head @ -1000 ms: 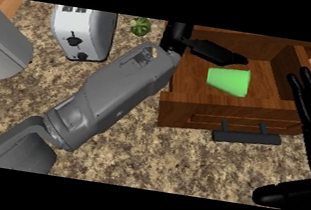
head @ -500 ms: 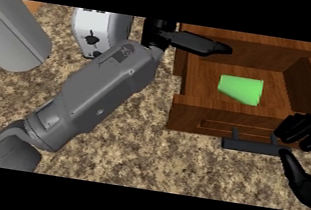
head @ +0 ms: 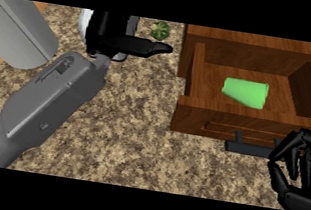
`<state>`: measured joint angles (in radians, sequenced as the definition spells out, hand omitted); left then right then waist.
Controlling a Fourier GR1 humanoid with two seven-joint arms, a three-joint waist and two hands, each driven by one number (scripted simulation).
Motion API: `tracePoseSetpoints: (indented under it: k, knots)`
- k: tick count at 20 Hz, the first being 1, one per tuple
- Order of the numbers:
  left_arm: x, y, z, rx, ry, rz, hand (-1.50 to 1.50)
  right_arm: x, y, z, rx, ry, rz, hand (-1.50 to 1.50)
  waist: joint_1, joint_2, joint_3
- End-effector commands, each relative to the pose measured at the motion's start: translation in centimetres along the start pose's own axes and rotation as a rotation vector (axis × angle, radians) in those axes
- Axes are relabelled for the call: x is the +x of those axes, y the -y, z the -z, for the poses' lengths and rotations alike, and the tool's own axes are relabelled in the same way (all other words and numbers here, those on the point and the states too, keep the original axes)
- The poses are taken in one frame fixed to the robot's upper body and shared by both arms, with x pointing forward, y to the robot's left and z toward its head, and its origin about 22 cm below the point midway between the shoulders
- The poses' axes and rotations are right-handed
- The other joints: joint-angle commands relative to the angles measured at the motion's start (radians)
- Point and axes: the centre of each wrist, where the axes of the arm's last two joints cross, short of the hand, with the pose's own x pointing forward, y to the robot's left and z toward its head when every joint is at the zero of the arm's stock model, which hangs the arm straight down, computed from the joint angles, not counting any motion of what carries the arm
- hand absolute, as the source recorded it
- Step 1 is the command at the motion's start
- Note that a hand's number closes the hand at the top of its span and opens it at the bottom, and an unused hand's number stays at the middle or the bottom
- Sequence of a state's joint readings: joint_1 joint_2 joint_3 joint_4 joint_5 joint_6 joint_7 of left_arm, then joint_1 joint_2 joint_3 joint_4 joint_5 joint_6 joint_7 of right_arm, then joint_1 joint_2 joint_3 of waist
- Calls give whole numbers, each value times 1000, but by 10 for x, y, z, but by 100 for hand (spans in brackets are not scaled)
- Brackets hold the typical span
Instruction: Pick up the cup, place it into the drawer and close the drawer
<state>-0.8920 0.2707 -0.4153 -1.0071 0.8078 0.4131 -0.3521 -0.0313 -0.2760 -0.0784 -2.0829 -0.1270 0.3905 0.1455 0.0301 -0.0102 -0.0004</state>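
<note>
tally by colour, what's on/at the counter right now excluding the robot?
Green: 2, the cup lying in the drawer and a small green item at the top edge, too little visible to identify
Brown wood: 1, the open drawer
Black: 1, the drawer handle
Grey: 1, a rounded object at far left
White: 1, the toaster partly hidden behind the left hand
Total: 6

No text, label, brand, number or sign could be read anywhere in the head view.
</note>
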Motion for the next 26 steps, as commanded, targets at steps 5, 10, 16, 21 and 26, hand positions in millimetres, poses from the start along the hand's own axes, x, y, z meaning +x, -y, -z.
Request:
tracePoseSetpoints:
  k: [5,10,16,21,26]
  knots:
    - [8,-78,-63,69,-19,-8,-150,-10,-14,0,35,-111,-120,150,-12,6,0]
    - [21,-101,-93,36,-29,-33,-150,-17,-26,20,125,-88,-344,150,11,3,0]
    - [7,-140,-113,73,-22,-14,-150,-67,-40,25,230,-120,-575,150,-12,13,0]
    - [20,-158,-145,52,-33,1,-150,-106,-72,38,243,-132,-626,150,-10,11,1]
    - [16,-178,-152,64,-23,-12,-150,-129,-44,58,261,-224,-676,-150,-21,11,1]
